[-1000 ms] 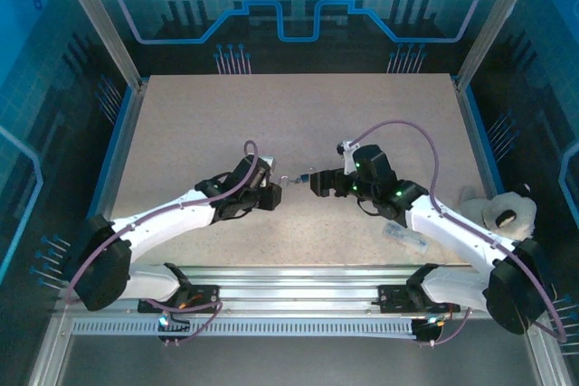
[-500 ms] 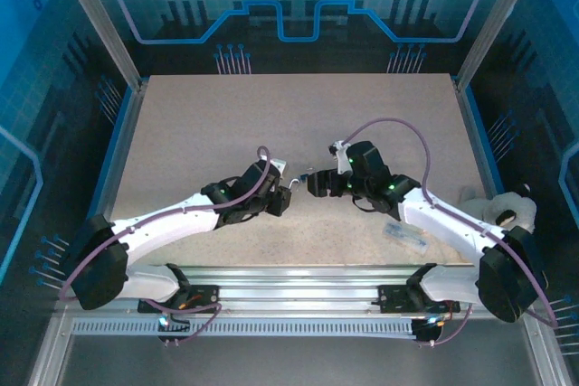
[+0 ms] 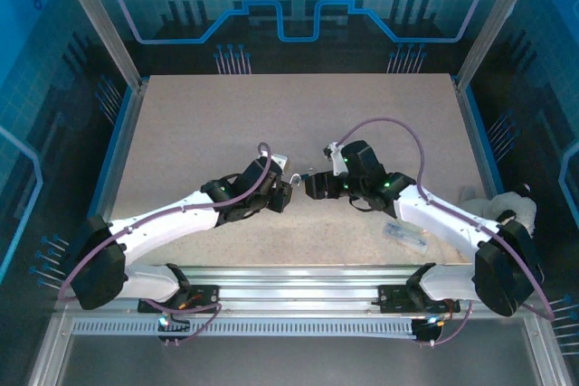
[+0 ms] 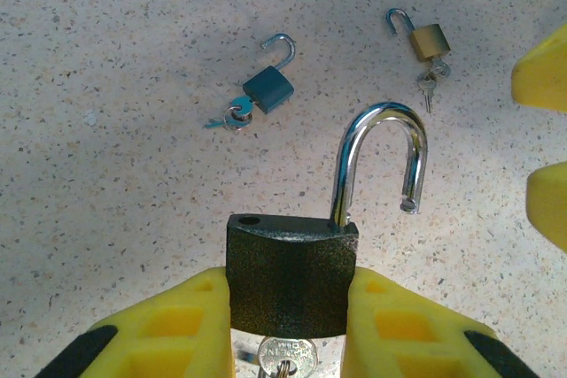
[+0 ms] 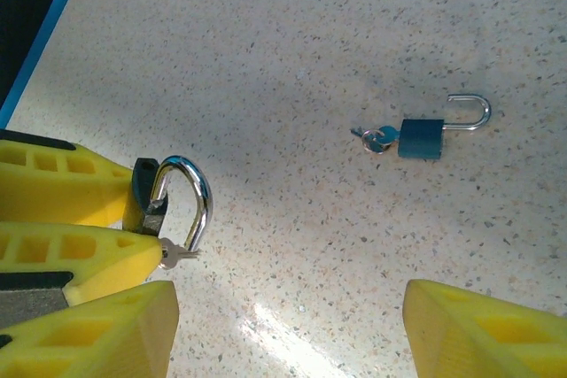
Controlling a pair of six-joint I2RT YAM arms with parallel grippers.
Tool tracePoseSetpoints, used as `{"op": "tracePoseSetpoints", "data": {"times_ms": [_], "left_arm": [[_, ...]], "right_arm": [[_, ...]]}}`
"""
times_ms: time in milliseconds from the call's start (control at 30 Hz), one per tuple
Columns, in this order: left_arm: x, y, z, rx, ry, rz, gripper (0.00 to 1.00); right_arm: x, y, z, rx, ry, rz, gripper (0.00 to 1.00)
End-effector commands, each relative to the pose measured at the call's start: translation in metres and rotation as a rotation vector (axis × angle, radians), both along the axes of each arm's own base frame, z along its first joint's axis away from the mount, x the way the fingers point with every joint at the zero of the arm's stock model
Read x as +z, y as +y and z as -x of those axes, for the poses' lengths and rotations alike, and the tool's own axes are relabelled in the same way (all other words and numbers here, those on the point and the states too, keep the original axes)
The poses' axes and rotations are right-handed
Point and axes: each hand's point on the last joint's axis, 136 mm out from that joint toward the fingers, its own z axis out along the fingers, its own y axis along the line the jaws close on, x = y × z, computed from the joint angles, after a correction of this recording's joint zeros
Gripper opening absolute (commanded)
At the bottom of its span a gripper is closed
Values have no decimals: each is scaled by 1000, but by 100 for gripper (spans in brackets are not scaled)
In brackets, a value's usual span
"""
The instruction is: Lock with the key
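Black padlock (image 4: 292,276) clamped in left fingers (image 4: 168,334), key (image 4: 288,356) cut off; right fingers (image 5: 478,329) wide apart.

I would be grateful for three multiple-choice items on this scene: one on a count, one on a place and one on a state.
1. How many padlocks lie on the speckled table? A) one B) three C) two
2. Where is the dark grey metal padlock? A) on the table B) clamped in the left gripper C) in a drawer
3. Its silver shackle is: A) open B) snapped shut C) missing

Key:
1 C: the blue padlock and the brass padlock lie there.
2 B: yellow fingers press against both of its sides.
3 A: one end of the shackle hangs free of the body.
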Motion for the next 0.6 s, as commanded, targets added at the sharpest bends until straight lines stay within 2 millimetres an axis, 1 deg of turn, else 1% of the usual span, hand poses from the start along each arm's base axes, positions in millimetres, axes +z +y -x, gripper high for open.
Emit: {"op": "tracePoseSetpoints", "data": {"times_ms": [0,100,367,467,567], "left_arm": [[23,-5,-5,-7,-54,20,0],[24,-8,-4,-16,-56,25,0],[18,-8,-4,-15,-50,5,0],[21,-9,-4,-15,-52,15,0],[25,-10,-4,-18,-58,24,0]], "right_arm": [[10,12,2,45,-4,-11,66],[9,14,3,53,1,-10,66],[21,16,6,64,-37,-52,66],[21,21,8,83,-24,-72,64],[20,26,10,104,-7,-80,60]]}}
